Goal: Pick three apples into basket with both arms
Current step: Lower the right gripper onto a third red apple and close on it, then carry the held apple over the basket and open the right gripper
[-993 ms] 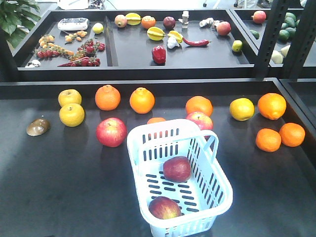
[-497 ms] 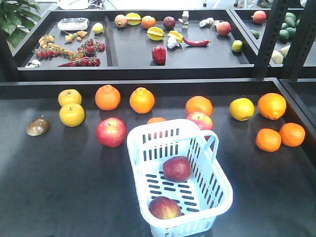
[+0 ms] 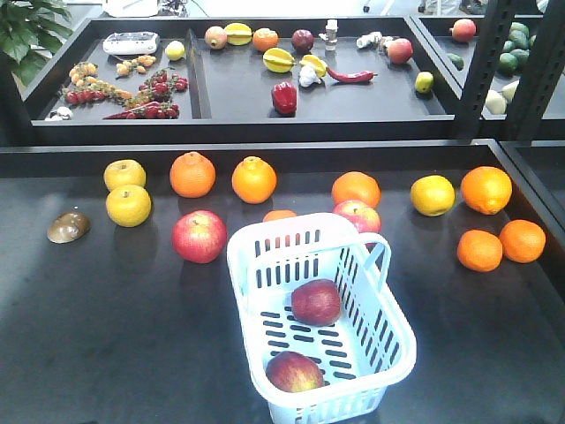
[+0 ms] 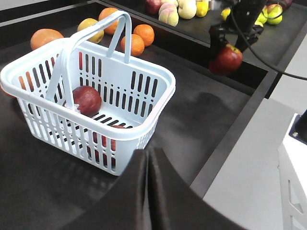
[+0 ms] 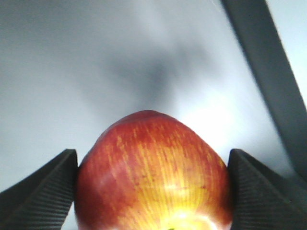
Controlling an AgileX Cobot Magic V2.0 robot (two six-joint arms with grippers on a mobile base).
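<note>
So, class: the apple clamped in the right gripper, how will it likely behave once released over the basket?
The apple looks round and smooth, so it would probably roll on landing. It seems firm: the pads show no denting. The basket walls should stop it, likely beside the two apples already inside.

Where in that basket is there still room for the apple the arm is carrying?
The basket floor is bare on its right side, beside the two apples. A smaller gap lies between them. The right gripper holds the third apple.
</note>
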